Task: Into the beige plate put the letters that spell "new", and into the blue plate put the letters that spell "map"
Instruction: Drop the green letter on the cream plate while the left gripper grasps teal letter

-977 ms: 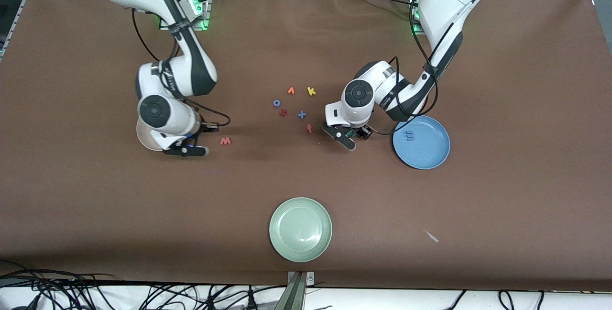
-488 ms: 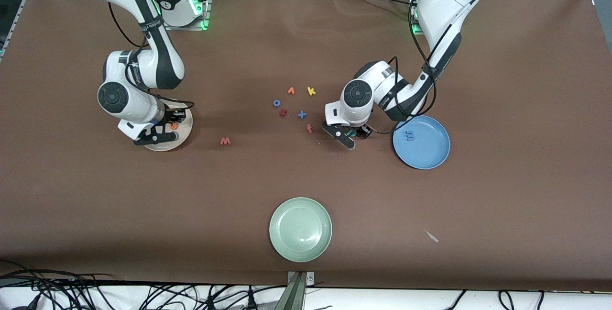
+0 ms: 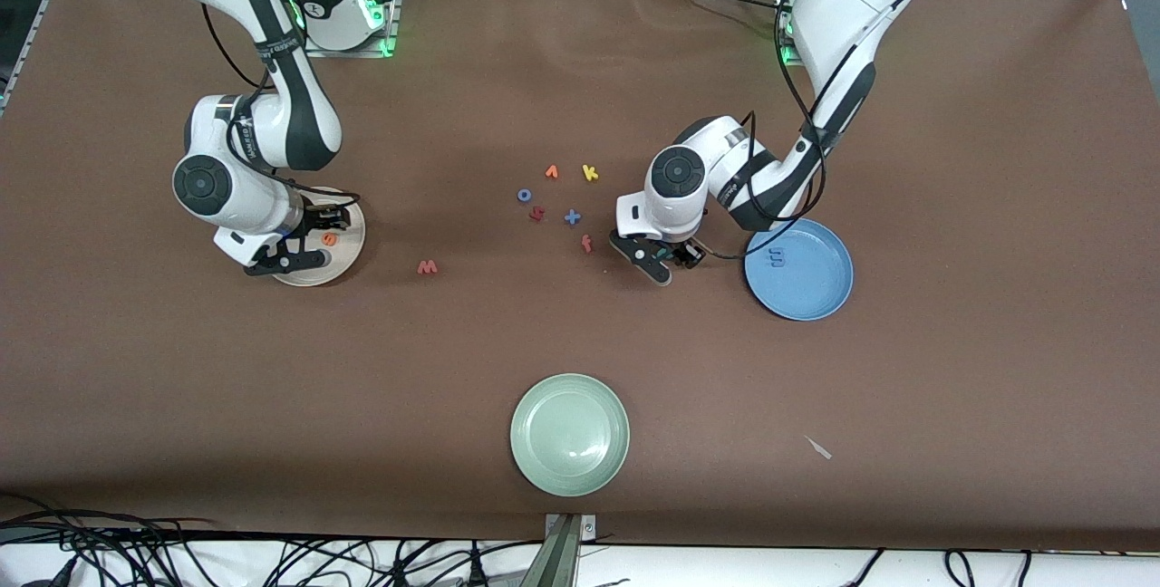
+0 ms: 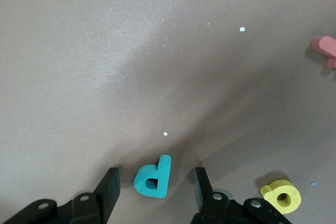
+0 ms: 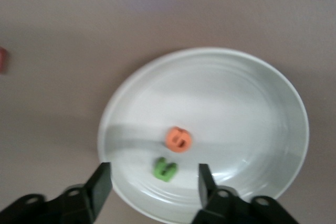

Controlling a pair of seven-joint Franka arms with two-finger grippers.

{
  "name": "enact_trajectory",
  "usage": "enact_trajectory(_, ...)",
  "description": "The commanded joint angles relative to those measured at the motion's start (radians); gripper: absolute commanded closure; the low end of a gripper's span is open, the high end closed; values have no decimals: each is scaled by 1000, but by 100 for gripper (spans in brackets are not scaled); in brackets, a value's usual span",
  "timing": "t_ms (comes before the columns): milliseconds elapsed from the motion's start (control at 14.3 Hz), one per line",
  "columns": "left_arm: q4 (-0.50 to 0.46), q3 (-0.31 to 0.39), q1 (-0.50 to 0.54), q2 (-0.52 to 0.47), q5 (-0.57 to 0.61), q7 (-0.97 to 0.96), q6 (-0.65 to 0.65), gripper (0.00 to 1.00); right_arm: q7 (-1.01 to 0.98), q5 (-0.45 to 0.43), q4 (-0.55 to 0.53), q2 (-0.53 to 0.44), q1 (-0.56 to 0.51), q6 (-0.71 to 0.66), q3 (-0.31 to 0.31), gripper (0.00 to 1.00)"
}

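The beige plate holds the orange "e" and the green "n". My right gripper hangs open just over that plate, with nothing between its fingers. The pinkish-red "w" lies on the table beside the plate. My left gripper is down at the table, open, its jaws on either side of the teal "p" with gaps showing. The yellow "a" lies close by. The blue plate holds the blue "m".
Loose letters lie mid-table: an orange "v", a yellow "k", a blue ring, a dark red letter, a blue "x" and a red "f". A pale green plate sits near the front edge.
My right gripper has swung from beside the "w" toward the right arm's end of the table, over the beige plate, and opened. My left arm has hardly moved.
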Motion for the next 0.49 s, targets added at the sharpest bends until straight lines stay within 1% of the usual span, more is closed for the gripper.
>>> enact_trajectory(0, -5, -1, 8, 1, 31, 57, 17, 51, 150, 5, 70, 15, 52, -28, 33, 0)
enact_trajectory(70, -5, -1, 14, 1, 31, 72, 17, 57, 179, 5, 102, 42, 64, -28, 45, 0)
enact_trajectory(140, -5, -1, 17, 1, 31, 85, 17, 67, 211, 15, 127, 65, 74, -26, 54, 0)
enact_trajectory(279, -5, -1, 19, 0, 31, 88, 17, 88, 264, 34, 179, 103, 77, -20, 83, 0)
enact_trajectory(349, -4, -1, 20, -2, 31, 88, 15, 91, 281, 46, 212, 139, 78, -18, 91, 0)
enact_trajectory(419, -2, -1, 20, -6, 31, 88, 11, 91, 288, 78, 234, 162, 78, -17, 91, 0)
